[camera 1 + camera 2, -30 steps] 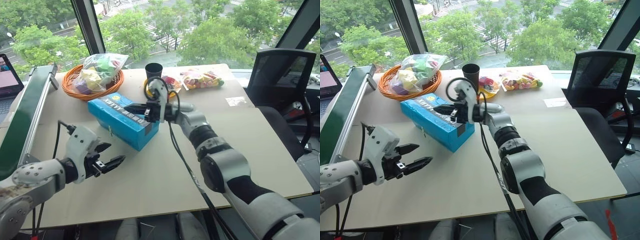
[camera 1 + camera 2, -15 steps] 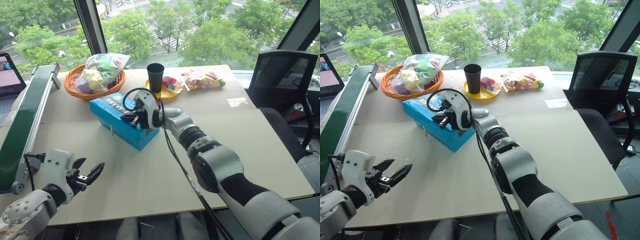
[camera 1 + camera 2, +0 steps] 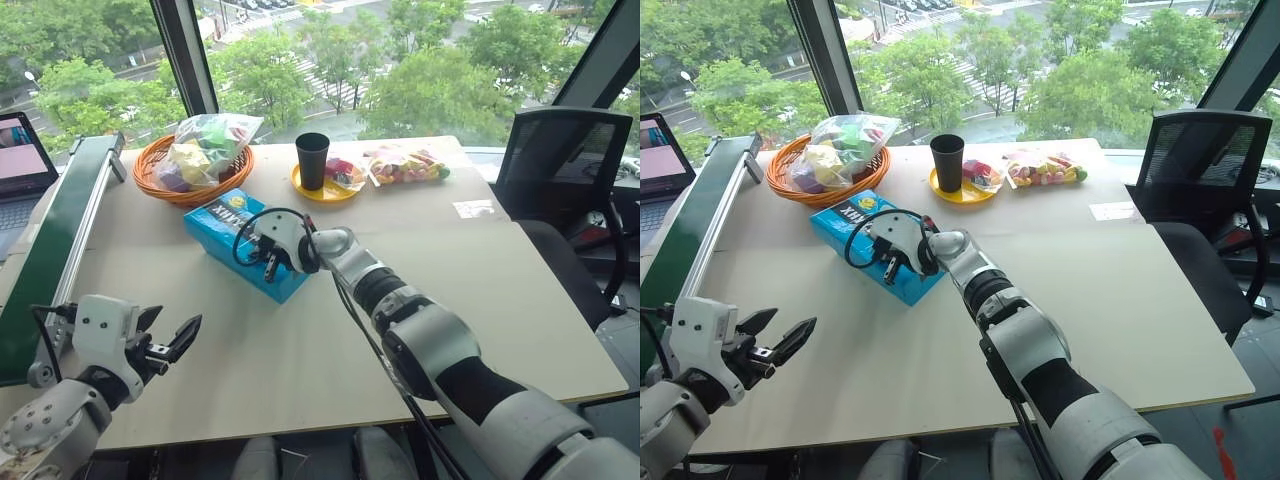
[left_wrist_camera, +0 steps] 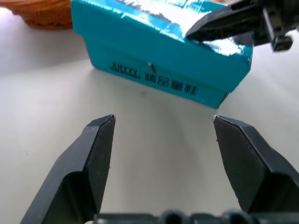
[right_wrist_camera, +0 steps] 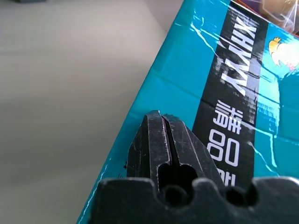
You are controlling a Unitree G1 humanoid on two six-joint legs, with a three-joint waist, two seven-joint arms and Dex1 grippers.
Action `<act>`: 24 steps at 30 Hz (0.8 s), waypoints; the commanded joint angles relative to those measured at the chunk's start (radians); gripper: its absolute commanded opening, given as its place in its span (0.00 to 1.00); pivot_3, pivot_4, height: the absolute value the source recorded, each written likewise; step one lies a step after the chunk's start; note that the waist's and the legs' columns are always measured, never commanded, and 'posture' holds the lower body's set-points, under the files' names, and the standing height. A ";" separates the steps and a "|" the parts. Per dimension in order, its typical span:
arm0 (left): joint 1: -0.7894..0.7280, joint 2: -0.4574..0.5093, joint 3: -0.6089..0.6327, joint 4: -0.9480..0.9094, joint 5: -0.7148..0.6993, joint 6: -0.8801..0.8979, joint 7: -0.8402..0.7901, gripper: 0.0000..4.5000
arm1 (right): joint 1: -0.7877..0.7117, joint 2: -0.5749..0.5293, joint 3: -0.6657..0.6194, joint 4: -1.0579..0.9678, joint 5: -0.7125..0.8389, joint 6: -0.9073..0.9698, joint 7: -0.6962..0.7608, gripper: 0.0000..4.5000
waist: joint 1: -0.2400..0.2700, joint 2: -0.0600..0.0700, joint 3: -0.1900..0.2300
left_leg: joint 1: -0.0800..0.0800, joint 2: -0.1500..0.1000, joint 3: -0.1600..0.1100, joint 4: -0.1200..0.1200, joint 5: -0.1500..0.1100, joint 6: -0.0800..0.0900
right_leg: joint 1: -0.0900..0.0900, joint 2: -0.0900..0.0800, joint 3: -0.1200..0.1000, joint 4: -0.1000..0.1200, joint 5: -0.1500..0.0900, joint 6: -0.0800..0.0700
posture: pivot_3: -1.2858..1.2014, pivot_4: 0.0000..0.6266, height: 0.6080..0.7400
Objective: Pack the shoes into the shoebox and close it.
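The right end effector (image 3: pixel 268 262), fingers pinched together, is resting on the closed shoebox (image 3: pixel 228 225) lid, whose long axis is running diagonally across the bench (image 3: pixel 480 290), while the open left end effector (image 3: pixel 170 340) is hovering well short.

Shoebox (image 3: pixel 243 241) closed, flat on table (image 3: pixel 480 300), directly under pressed-together right gripper (image 3: pixel 268 268), fingertips on lid near its edge. Ahead of spread left gripper (image 3: pixel 172 340), well apart, same box. Beyond box: basket (image 3: pixel 190 170) holding bag (image 3: pixel 208 138). Right of basket: cup (image 3: pixel 312 160) on plate (image 3: pixel 322 186), then another bag (image 3: pixel 405 161).
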 commanded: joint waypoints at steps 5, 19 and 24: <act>-0.025 0.012 -0.033 -0.006 0.006 0.000 0.003 0.79 | -0.037 0.081 -0.113 0.028 0.109 0.008 0.026 0.00 | 0.001 -0.001 0.000 | 0.009 0.000 -0.001 -0.005 0.000 0.000 | 0.009 0.000 -0.001 -0.004 -0.002 0.000 | 0.52 0.24 0.98; -0.005 -0.026 -0.065 -0.023 0.024 -0.007 0.031 0.79 | -0.206 0.141 -0.173 0.060 0.131 0.046 -0.025 0.00 | -0.003 0.000 0.001 | -0.014 0.001 -0.001 -0.011 0.000 0.000 | -0.015 0.001 -0.001 -0.005 0.000 -0.002 | 0.52 0.24 0.98; 0.022 -0.040 -0.060 -0.048 0.022 -0.005 0.047 0.79 | -0.199 0.172 -0.140 0.075 0.080 0.057 -0.088 0.00 | -0.003 0.000 0.001 | -0.015 0.001 -0.001 -0.011 0.000 0.000 | -0.017 0.001 -0.001 -0.005 0.000 -0.002 | 0.52 0.24 0.98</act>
